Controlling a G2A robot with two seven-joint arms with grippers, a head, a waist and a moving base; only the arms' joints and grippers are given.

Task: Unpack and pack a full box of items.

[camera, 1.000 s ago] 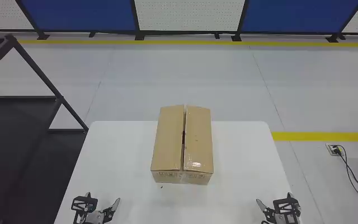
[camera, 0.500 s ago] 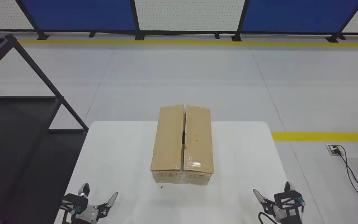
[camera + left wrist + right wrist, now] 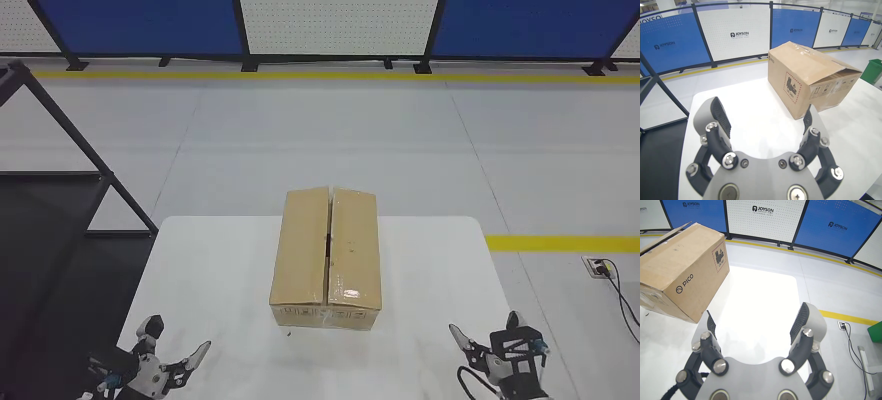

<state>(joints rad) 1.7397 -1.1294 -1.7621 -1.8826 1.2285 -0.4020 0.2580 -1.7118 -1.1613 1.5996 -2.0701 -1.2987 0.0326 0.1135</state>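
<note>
Box [image 3: 326, 258] — brown cardboard, oblong, top flaps folded along a centre seam, hazard labels on its sides; mid white tabletop [image 3: 200, 290]. Left tool [image 3: 178, 335], right tool [image 3: 483, 326] — both spread wide, empty, at near corners.

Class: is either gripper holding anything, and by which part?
Nothing is held. Both the left gripper and right gripper are open, apart from the box.
</note>
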